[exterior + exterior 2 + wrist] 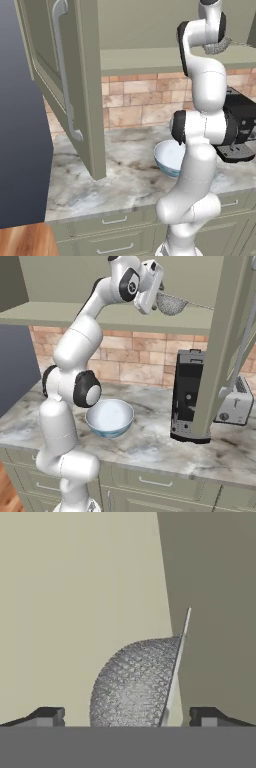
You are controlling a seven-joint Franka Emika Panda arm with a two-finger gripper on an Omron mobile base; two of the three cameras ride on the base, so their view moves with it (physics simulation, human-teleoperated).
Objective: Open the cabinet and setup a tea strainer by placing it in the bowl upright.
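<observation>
The tea strainer (132, 684) rests rim up on the open cabinet's (75, 85) shelf, its mesh cup between the wide-open fingers of the pincer (125, 716), ungripped. Below, the bowl (110, 418) sits on the bench (150, 443) left of a black coffee machine (187, 396).

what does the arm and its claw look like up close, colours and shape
The arm is glossy white, built of rounded, tube-like links with black bands and caps at the joints, one cap carrying a small grey disc. No loose cables show on it. The hand is a flat white block. The claw ends in two small dark grey, squared finger tips.
</observation>
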